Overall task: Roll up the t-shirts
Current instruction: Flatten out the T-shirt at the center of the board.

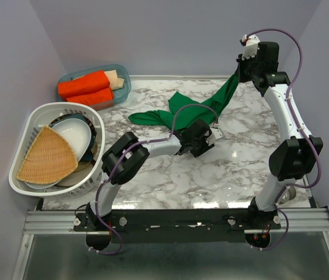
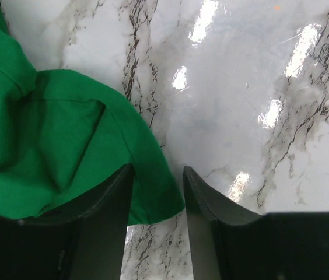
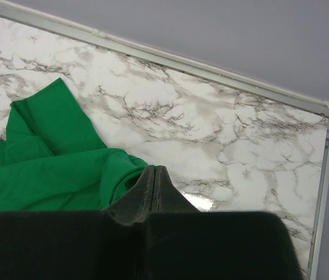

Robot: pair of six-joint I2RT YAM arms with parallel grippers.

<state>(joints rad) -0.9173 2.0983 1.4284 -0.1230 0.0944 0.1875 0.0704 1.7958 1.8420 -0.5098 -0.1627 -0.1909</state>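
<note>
1. Nearest the arms' bases, the left hand point(image 2: 157, 170) sat low over the middle of the counter point(image 1: 223, 175). Its jaws were part-way apart, neither wide nor pressed together.
2. The green t-shirt point(image 2: 53, 134) lay to the left of that hand in the wrist view. A rounded, hemmed corner passed beneath the left finger and reached into the gap, so we judged that the cloth sat between the jaws but was not yet gripped.
3. Beyond that corner the shirt lay crumpled on the counter, with one tail trailing toward the far left.
4. Farther back, the right hand point(image 1: 243, 71) was raised at the far right corner. Its jaws were pinched tight on a fold of the shirt, and a slanted band of cloth hung from it down to the counter.
5. We read the shirt's long line as running from the raised right hand, down and leftward, to the heap beside the left hand. The left hand was much the nearer to the free corner, so we judged the coming move depended on it closing there.
6. At the back left, the blue bin point(image 1: 125, 87) held orange-red rolls point(image 1: 83, 85) and a beige roll point(image 1: 114, 76), well apart from both hands.
</note>
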